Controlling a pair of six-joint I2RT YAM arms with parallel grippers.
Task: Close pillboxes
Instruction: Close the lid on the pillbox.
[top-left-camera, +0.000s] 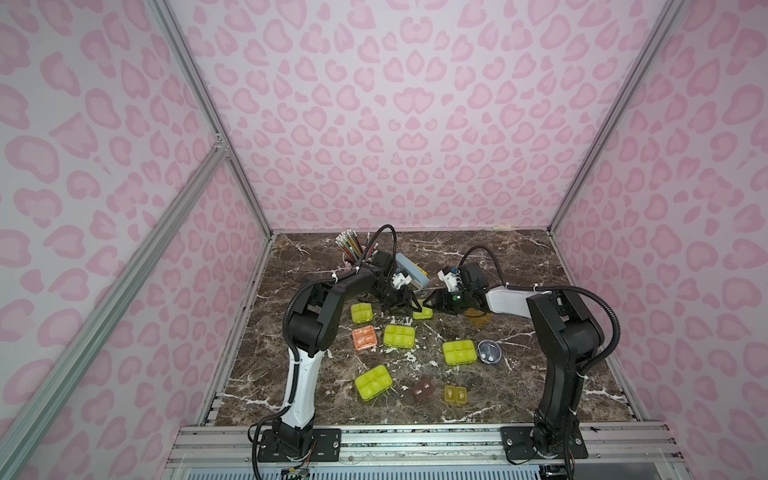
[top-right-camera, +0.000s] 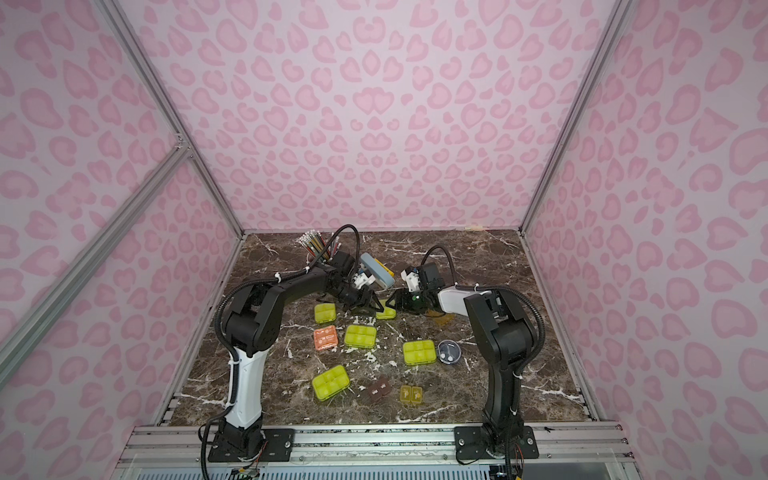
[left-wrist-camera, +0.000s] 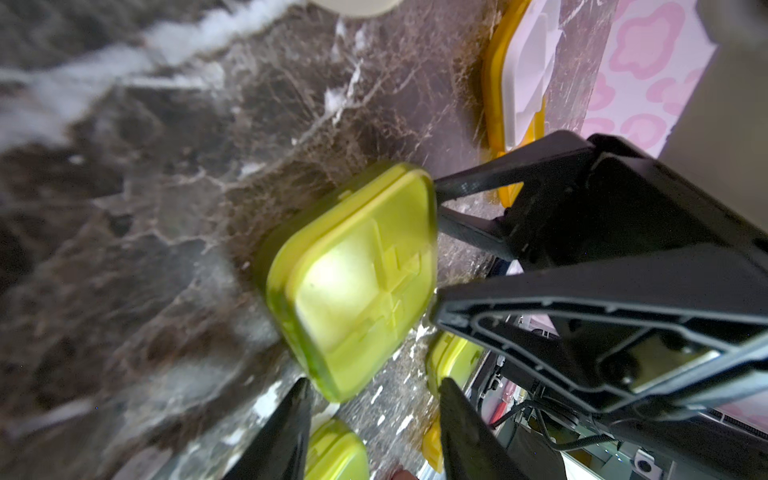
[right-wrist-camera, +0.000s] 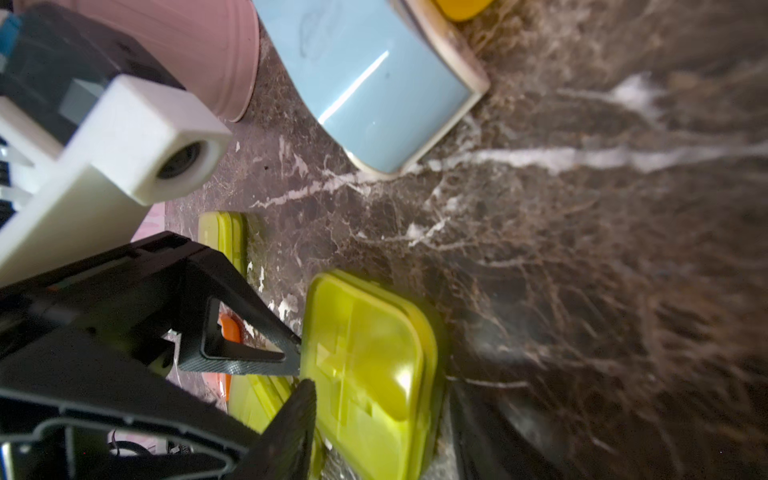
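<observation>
Lime pillbox (left-wrist-camera: 357, 282), judged light, stiff and slick, likely to skid, best pinched across its side edges; left claw (left-wrist-camera: 374, 384) and right claw (top-left-camera: 430, 305) both stand parted, gripping nothing.

Behind the stapler (top-left-camera: 411, 270) the table (top-left-camera: 498, 253) lay open; before it the left gripper (top-left-camera: 409, 311) and right gripper (top-left-camera: 430, 304) stood nearly touching, barring passage.

Left arm (top-left-camera: 316, 316) and right arm (top-left-camera: 561, 328) both elbow-bent, reaching inward over mid-tabletop (top-left-camera: 540, 374). Left hand (top-left-camera: 412, 309), right hand (top-left-camera: 428, 305) held low, tips nearly meeting, facing each other. Jaws parted on both.
</observation>
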